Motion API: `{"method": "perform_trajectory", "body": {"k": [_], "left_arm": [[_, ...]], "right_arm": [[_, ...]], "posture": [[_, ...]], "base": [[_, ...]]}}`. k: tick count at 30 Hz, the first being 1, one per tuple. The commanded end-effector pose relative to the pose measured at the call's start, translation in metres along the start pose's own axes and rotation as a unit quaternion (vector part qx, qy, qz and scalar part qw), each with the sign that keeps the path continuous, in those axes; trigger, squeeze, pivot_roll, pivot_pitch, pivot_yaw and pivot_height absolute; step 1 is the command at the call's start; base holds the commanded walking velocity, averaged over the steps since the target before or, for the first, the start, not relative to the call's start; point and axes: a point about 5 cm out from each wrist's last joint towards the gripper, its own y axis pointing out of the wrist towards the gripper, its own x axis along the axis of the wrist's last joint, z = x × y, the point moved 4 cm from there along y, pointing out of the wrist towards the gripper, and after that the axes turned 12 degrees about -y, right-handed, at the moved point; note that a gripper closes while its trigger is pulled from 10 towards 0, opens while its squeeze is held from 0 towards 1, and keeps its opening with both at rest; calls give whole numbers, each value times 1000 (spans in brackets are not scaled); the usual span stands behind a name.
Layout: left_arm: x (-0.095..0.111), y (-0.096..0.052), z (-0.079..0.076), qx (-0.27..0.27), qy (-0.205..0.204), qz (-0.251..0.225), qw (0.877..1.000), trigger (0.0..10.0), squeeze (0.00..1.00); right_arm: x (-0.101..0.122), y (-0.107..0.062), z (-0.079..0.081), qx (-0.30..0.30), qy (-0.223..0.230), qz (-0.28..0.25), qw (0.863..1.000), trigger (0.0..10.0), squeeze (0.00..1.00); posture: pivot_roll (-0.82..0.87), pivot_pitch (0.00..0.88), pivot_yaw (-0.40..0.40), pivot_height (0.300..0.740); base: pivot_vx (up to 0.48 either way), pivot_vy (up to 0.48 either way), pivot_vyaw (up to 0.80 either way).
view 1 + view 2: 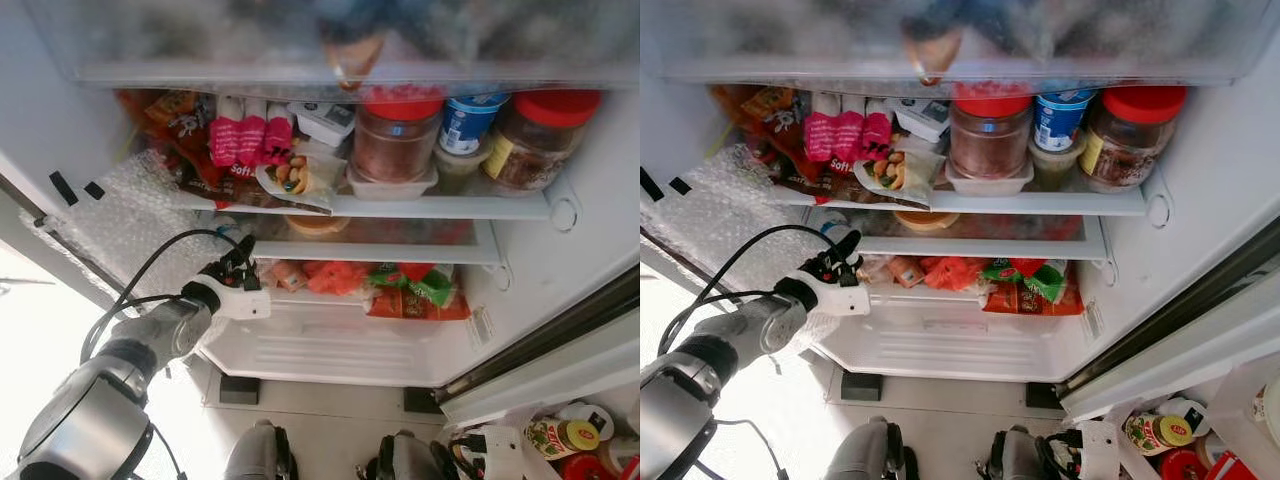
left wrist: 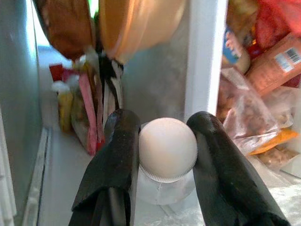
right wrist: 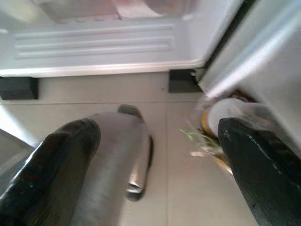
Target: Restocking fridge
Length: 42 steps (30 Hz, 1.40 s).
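Fridge [image 1: 560, 300] stands open, shelves crowded. Upper visible shelf [image 1: 440, 207]: red-lidded jars [image 1: 398, 135], a blue-and-white tub [image 1: 470, 120], pink packets [image 1: 250, 138]. Below it, orange and green packets [image 1: 400, 290] sit above a white drawer [image 1: 330, 345].

Left arm reaches to the fridge's left side at the lower shelf. Left hand [image 2: 162, 155] is clamped on a small bottle [image 2: 167, 162]: white ribbed cap [image 2: 168, 148] sits squarely between both black fingers [image 2: 117, 160], clear body below. Bottle seems to rest on the shelf floor; contact unclear.

Right hand [image 3: 155, 155] hangs low over the tiled floor [image 3: 178, 188], fingers wide apart, holding nothing.
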Motion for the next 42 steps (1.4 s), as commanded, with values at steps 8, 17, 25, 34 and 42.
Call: {"method": "perform_trajectory", "body": {"k": [8, 17, 25, 34, 42], "left_arm": [[-2, 6, -11, -36, -23, 50, 998, 10000, 0], [16, 20, 0, -19, -39, 37, 998, 10000, 0], [24, 22, 5, -5, -43, 14, 999, 10000, 0], [24, 23, 6, -12, -32, 12, 999, 10000, 0], [26, 26, 14, -4, -20, 8, 1000, 10000, 1000]], "right_arm": [[-83, -38, 20, 24, 28, 135, 990, 10000, 0], [-84, -38, 22, 26, 32, 137, 990, 10000, 0], [-82, -37, 28, 70, -42, 141, 987, 10000, 0], [-83, -38, 24, 41, -7, 134, 990, 10000, 0], [-82, -38, 24, 38, -3, 132, 991, 10000, 0]], "posture": [[-30, 288, 29, 662], [-37, 295, 36, 662], [-46, 304, 39, 662], [-50, 312, 39, 662], [-44, 306, 38, 662]], "base": [[0, 0, 0], [0, 0, 0], [0, 0, 0], [0, 0, 0], [0, 0, 0]]}}
